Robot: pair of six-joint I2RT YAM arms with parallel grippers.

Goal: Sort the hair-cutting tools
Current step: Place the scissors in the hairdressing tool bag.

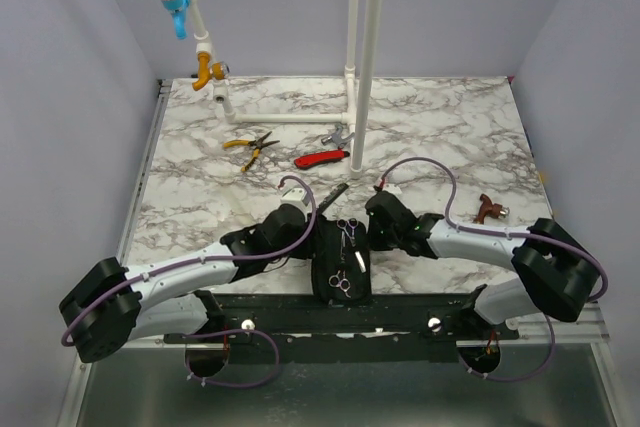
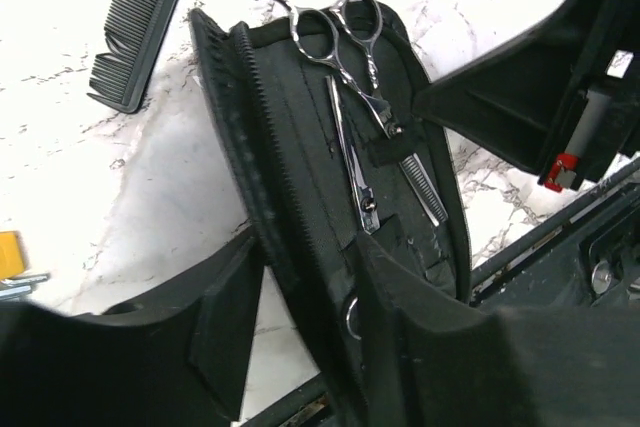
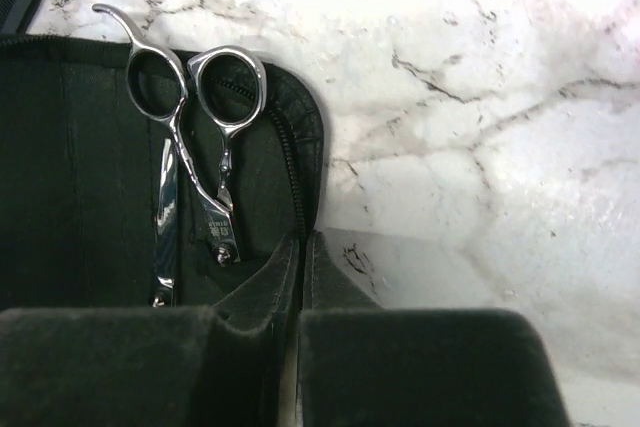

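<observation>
An open black case lies at the table's near edge between my two grippers. Silver scissors sit in its upper part, and a second silver pair lower down. In the left wrist view the upper scissors are tucked in the case's straps. A black comb lies just beyond the case; it also shows in the left wrist view. My left gripper is open and straddles the case's left wall. My right gripper is shut on the case's right zipper edge, beside the scissors.
Yellow-handled pliers, a red-handled tool and a small silver tool lie at the back by the white pipe frame. A small brown item sits at the right. A black rail runs along the near edge.
</observation>
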